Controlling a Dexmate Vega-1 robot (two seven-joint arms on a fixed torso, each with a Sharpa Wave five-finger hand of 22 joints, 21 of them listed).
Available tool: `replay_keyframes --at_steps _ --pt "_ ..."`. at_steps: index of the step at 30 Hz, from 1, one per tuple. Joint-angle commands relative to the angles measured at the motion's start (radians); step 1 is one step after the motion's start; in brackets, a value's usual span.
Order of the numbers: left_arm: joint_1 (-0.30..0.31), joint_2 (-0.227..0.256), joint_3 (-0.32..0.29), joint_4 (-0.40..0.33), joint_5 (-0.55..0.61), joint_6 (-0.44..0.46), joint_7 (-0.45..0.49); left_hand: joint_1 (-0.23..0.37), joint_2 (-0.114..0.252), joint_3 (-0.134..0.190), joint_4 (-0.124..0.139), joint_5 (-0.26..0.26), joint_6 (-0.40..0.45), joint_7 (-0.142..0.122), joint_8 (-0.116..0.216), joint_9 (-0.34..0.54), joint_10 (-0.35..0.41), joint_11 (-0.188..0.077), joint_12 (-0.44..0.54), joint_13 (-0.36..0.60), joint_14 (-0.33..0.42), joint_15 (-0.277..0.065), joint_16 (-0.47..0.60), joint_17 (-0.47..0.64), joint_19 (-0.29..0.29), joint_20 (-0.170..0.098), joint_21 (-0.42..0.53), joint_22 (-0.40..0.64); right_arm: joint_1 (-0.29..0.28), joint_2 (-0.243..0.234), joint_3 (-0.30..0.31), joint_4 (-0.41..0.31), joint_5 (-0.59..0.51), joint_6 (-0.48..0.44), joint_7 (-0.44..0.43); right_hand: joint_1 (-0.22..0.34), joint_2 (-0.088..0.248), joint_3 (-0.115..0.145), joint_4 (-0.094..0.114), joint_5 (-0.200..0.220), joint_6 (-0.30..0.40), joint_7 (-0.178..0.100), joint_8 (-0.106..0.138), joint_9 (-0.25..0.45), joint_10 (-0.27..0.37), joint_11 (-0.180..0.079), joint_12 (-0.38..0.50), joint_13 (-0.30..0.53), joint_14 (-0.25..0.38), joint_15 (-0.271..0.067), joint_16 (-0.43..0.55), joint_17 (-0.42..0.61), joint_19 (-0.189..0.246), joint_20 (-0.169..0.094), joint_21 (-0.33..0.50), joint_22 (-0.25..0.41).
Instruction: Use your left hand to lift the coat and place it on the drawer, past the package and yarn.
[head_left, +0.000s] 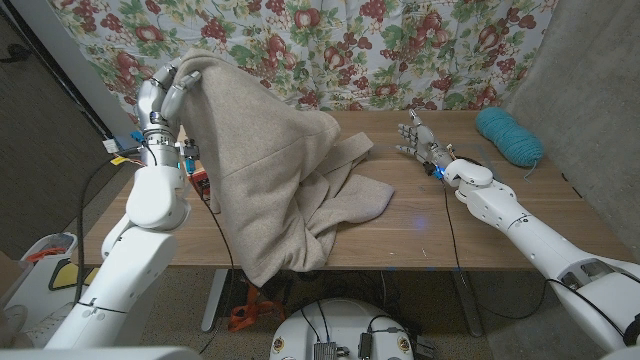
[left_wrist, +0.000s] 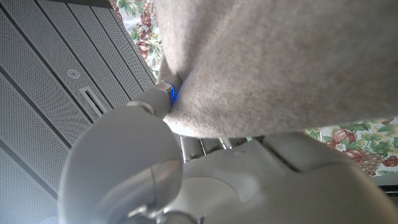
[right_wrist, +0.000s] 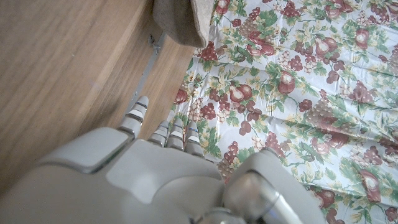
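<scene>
A beige coat (head_left: 275, 180) hangs from my left hand (head_left: 170, 85), which grips its top high above the table's left end. The lower folds of the coat drape over the table top and over its front edge. In the left wrist view the coat's cloth (left_wrist: 280, 62) lies over my left hand (left_wrist: 155, 106). A teal ball of yarn (head_left: 508, 135) sits at the back right of the table. My right hand (head_left: 418, 138) stands near the table's back edge with its fingers apart and nothing in it; its fingers (right_wrist: 168, 134) show in the right wrist view.
The wooden table (head_left: 440, 220) is bare between the coat and my right arm. A floral curtain (head_left: 400, 50) hangs behind it. An orange-and-black object (head_left: 200, 185) shows by the table's left end, behind my left arm.
</scene>
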Motion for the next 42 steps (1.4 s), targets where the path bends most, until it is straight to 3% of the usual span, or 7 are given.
replay_keyframes --at_steps 1,12,24,42 --pt "-0.007 0.007 -0.037 0.005 0.033 0.005 0.004 -0.001 0.001 0.000 -0.001 -0.001 0.008 0.003 -0.002 0.003 0.000 -0.006 0.004 0.001 0.010 -0.033 0.002 0.009 -0.001 -0.118 0.005 0.005 -0.009 -0.006 0.008 -0.020 0.000 0.012 -0.006 0.002 0.004 -0.004 -0.005 -0.004 -0.003 0.000 -0.002 0.006 0.004 -0.004 0.001 0.003 -0.002 -0.009 0.004 0.004 0.001 0.001 0.004 0.002" --pt "-0.022 0.018 -0.065 0.026 0.056 0.006 -0.009 -0.003 0.002 0.001 0.001 -0.001 0.007 0.001 -0.004 0.000 0.000 -0.006 0.004 0.001 0.004 -0.033 -0.005 0.006 -0.004 -0.117 0.004 0.004 -0.036 -0.022 0.020 -0.069 0.005 0.017 -0.021 0.002 0.004 -0.004 -0.005 -0.004 -0.002 0.001 -0.002 0.006 0.004 -0.001 0.000 0.003 -0.002 -0.009 0.004 0.004 0.001 0.002 0.004 0.002" --pt "-0.033 -0.008 -0.056 0.050 0.073 -0.017 0.008 -0.002 0.001 -0.002 0.000 -0.001 0.008 0.002 -0.003 -0.002 -0.001 -0.006 0.003 0.001 0.011 -0.034 -0.002 0.013 -0.002 -0.118 0.002 -0.013 -0.053 -0.038 0.027 -0.103 0.006 0.009 -0.035 0.001 0.004 -0.004 -0.006 -0.005 -0.003 0.000 -0.002 0.006 0.003 -0.002 0.000 0.003 -0.002 -0.009 0.004 0.004 0.002 0.002 0.005 0.002" --pt "-0.027 -0.023 -0.089 0.019 0.115 0.016 0.055 -0.002 0.001 -0.003 0.000 -0.001 0.010 0.000 -0.004 -0.005 -0.002 -0.005 0.003 0.000 0.006 -0.033 -0.010 0.008 -0.006 -0.117 0.004 -0.016 -0.048 -0.044 0.023 -0.100 0.004 -0.004 -0.031 0.001 0.004 -0.004 -0.006 -0.005 -0.003 0.000 -0.002 0.006 0.004 0.000 0.000 0.003 -0.001 -0.009 0.004 0.004 0.002 0.002 0.004 0.002"
